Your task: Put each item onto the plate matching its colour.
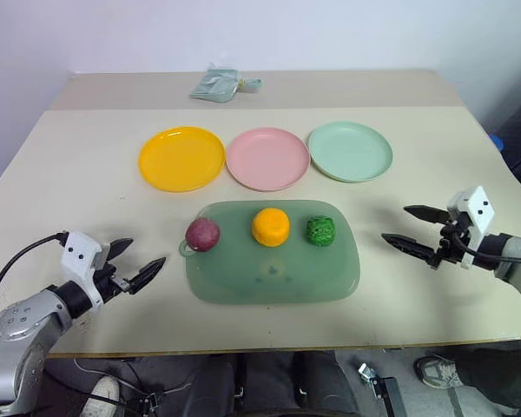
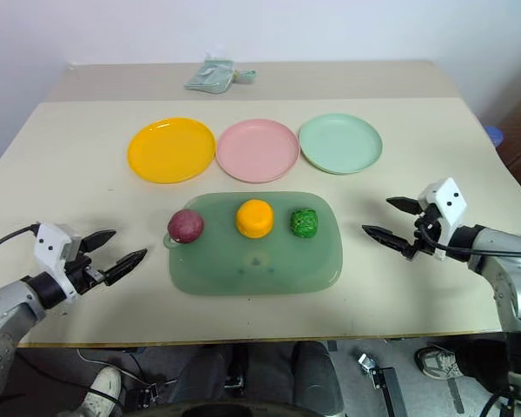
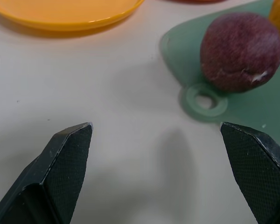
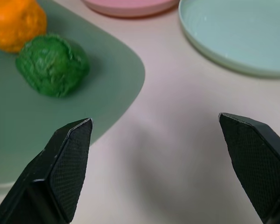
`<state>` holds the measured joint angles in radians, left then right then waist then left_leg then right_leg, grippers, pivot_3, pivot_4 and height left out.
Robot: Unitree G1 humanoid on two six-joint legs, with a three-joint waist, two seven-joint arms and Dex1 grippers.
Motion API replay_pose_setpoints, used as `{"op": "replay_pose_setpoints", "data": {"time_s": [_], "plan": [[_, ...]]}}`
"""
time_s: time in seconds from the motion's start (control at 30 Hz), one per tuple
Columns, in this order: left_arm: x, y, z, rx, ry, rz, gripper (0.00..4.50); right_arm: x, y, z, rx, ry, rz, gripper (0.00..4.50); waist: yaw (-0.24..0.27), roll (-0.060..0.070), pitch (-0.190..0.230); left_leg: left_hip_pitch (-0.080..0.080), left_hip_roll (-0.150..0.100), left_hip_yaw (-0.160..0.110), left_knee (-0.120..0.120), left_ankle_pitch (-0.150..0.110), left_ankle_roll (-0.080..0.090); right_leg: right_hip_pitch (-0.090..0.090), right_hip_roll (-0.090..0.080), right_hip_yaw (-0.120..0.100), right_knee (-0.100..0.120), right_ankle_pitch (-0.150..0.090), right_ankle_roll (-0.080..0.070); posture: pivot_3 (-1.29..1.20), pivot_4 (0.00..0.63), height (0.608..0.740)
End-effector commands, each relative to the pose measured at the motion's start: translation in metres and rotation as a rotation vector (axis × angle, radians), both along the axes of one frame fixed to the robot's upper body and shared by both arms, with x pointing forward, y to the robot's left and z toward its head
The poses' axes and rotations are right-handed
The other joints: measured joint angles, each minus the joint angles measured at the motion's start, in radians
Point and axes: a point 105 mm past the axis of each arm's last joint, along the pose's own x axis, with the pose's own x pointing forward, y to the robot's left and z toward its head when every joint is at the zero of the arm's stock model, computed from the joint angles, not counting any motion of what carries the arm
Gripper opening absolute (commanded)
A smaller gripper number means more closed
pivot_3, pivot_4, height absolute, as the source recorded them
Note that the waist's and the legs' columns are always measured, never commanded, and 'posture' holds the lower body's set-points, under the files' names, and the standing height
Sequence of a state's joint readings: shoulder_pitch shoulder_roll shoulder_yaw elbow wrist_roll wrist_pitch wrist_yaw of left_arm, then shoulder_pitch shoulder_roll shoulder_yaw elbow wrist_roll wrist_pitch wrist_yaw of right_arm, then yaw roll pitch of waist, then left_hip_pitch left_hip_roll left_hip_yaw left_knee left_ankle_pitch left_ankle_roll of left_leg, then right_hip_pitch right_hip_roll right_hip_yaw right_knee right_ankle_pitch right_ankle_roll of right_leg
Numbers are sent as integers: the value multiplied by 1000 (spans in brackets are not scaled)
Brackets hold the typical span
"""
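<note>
Now both end effectors, left (image 1: 137, 263) and right (image 1: 413, 230), wide open, empty, flanking the tray (image 1: 272, 278).

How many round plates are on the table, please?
3, in a row beyond the green tray: the yellow-orange plate on the left, the pink plate in the middle, the mint green plate on the right. None looks hidden.
</note>
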<state>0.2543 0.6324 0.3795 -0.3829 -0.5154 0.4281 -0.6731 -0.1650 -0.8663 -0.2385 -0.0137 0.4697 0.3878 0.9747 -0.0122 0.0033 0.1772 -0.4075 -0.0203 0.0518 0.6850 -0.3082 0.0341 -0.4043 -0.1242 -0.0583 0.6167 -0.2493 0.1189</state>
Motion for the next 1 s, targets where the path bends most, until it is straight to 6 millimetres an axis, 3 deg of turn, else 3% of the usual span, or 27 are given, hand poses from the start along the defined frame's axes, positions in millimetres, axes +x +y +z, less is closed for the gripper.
{"op": "replay_pose_setpoints", "data": {"time_s": [0.03, 0.27, 0.43, 0.67, 0.87, 1.0], "plan": [[-4, 3, 13, -2, -55, 35, 4500, 8, 8, 8, -8, -34, 15, 4413, 0, 0, 0, 0, 0, 0, 0, 0, 0, 0, 0, 0, 0, 0, 0, 0, 150, 740], [-9, 1, 15, -23, -65, 60, 4500, 19, 12, 18, -18, -90, -12, 4413, 6, 0, 0, 0, -1, 0, 0, 0, 0, 1, 0, 0, 0, 0, 0, 0, 150, 740], [3, -14, 23, -84, -86, -6, 4500, 22, 4, 26, -20, -144, -90, 4413, 7, 0, 0, 0, -1, 0, 0, 0, 0, 0, 0, 0, 0, 0, 0, 0, 150, 740], [34, -55, 41, -85, -100, -249, 4500, -13, 12, 28, 45, -89, -45, 4413, 27, 1, -1, 0, 0, 1, 1, 1, 0, 1, 3, -1, 1, 0, 0, 0, 150, 740], [59, -86, 36, 9, -85, -450, 4500, -53, 37, 21, 44, -25, 48, 4413, 28, 1, -1, 0, 0, 0, 1, 1, 0, 1, 6, -2, 2, 0, 0, 0, 150, 740], [67, -91, 39, 11, -90, -502, 4500, -60, 41, 16, 55, -21, 34, 4413, 23, 0, -1, 0, -1, 1, 2, 1, 0, 2, 6, -1, 2, 0, 1, 0, 150, 740]]}}
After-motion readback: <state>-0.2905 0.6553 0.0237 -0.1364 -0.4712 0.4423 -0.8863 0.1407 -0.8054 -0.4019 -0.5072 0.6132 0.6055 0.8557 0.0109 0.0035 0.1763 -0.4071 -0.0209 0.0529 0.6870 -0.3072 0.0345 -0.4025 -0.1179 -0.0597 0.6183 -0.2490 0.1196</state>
